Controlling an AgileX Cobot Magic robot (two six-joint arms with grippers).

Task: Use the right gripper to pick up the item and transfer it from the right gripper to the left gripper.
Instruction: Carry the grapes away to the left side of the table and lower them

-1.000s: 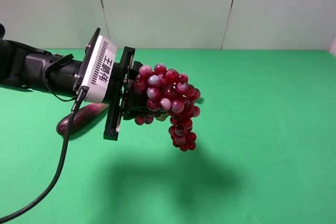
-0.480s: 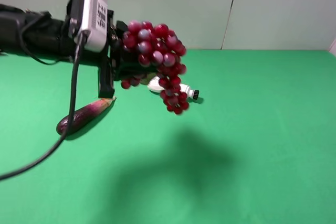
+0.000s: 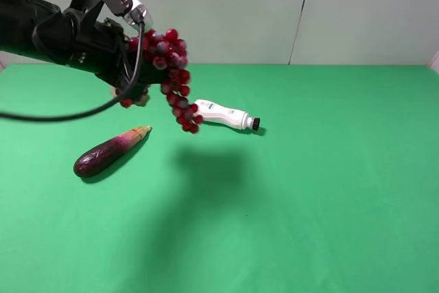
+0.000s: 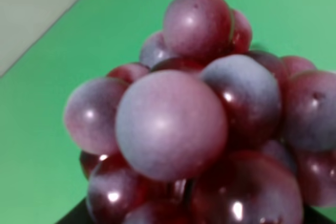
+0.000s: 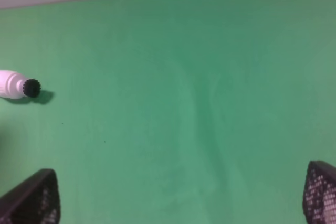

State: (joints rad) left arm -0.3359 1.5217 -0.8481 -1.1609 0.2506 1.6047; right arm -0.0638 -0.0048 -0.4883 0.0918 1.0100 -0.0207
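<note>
So, the grapes (image 3: 168,66) are up in the air at the upper left of the high view, pinched by the left end effector (image 3: 137,66), well clear of the green surface (image 3: 329,190). The top of the bunch sits against the jaws and the rest trails down to the right in a curve, its tip overlapping the white end of the bottle (image 3: 226,115) from this angle. The jaws are mostly buried behind the fruit, so I can't tell exactly where they bite. A black cable (image 3: 62,116) loops down from the arm and off the left edge. Left wrist view is basically all grapes (image 4: 173,124), glossy red and dusty purple, right up at the lens. The eggplant (image 3: 110,151) lies on the surface at centre left, below the arm; the bottle lies on its side near the middle, black cap pointing right. The right end effector (image 5: 176,203) only shows in its own camera: two black fingertips (image 5: 31,200) spread wide in the lower corners, bare surface between them.
</note>
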